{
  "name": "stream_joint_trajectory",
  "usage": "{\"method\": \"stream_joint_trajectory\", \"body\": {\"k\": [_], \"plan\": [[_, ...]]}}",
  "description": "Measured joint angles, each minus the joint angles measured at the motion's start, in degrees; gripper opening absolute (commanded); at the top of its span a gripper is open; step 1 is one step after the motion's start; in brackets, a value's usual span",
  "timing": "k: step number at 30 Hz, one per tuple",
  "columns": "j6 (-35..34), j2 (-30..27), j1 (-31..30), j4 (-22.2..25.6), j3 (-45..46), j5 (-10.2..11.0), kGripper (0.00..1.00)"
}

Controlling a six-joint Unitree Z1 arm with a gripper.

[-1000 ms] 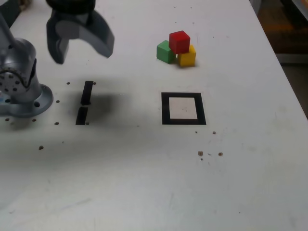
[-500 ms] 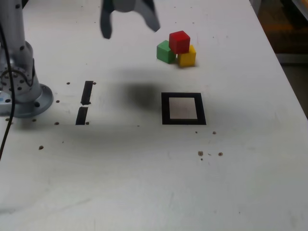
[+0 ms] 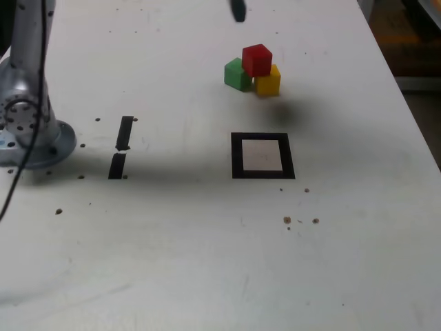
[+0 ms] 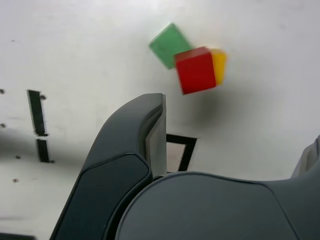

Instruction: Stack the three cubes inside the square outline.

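Cubes: red cube (image 3: 257, 59) rests on top of the green cube (image 3: 236, 74) and yellow cube (image 3: 269, 81), which sit side by side touching — a small pile toward the table's (image 3: 207, 262) far edge, outside the square outline (image 3: 262, 156).
Arm pose: base (image 3: 27, 131) stands near the table's edge at the exterior view's left; the arm reaches high over the table, and only a dark fingertip (image 3: 238, 9) shows at the exterior view's top edge.
Gripper (image 4: 235, 135): jaws spread wide, holding nothing.
Surroundings: two short black tape strips (image 3: 121, 147) lie between base and outline; small dark specks dot the table.
Cubes and jaws: pile lies below and beyond the open jaws — well apart, untouched.
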Motion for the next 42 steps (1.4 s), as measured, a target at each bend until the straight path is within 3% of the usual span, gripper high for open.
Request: {"method": "stream_joint_trajectory", "body": {"k": [12,25,42], "plan": [[-0.01,2.99,1.63,-4.44,8.8,-1.49,0.98],[-0.11,8.74,2.13,-6.89,7.86,-1.3,0.94],[-1.09,11.7,3.07,-8.33,7.14,-0.91,0.37]]}}
